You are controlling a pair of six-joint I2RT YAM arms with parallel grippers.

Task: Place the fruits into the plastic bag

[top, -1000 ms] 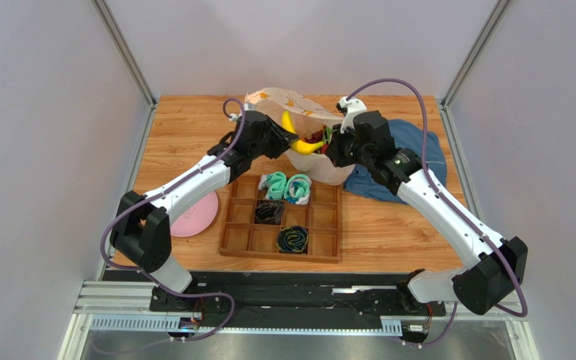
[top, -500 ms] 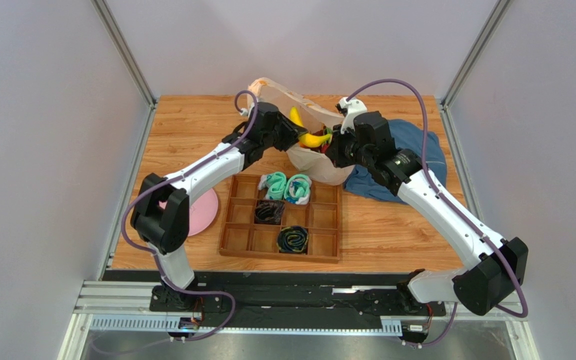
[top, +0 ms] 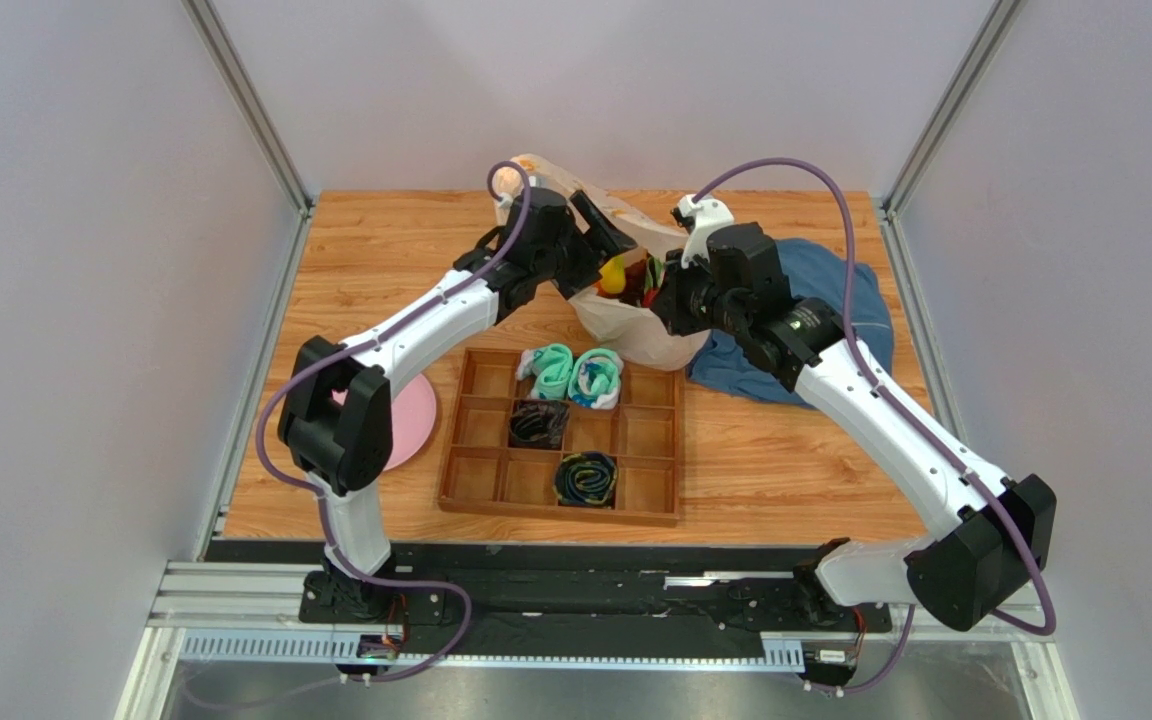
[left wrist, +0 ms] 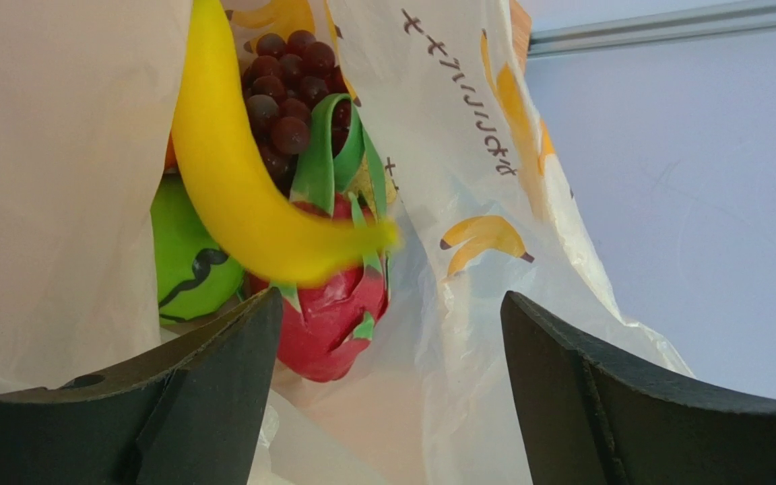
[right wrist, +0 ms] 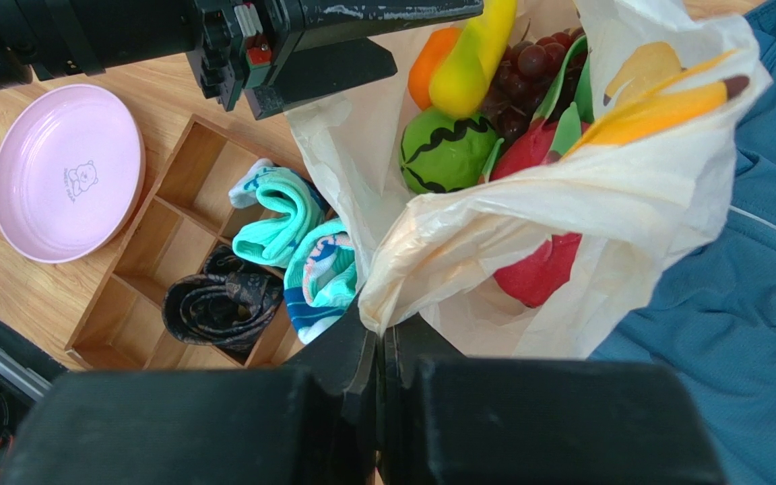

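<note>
The plastic bag (top: 639, 339) stands open at the back of the table, printed with bananas. My right gripper (right wrist: 382, 338) is shut on its near rim and holds the mouth up. My left gripper (left wrist: 392, 303) hangs open just above the mouth with nothing between its fingers. The yellow banana (left wrist: 230, 182) is dropping onto the other fruits inside. Under it sit the red dragon fruit (left wrist: 336, 313), the green striped melon (left wrist: 185, 253) and the dark grapes (left wrist: 286, 91). An orange (right wrist: 431, 66) shows beside the banana (right wrist: 473, 56).
A wooden divided tray (top: 642, 435) with rolled socks (top: 575, 375) lies in front of the bag. A pink plate (top: 405, 428) sits to its left, partly under the left arm. A blue garment (top: 823, 308) lies right of the bag.
My left gripper carried the banana further over the bag's mouth, then opened and let it go; the banana is now dropping into the bag. The right gripper has stayed shut on the rim.
</note>
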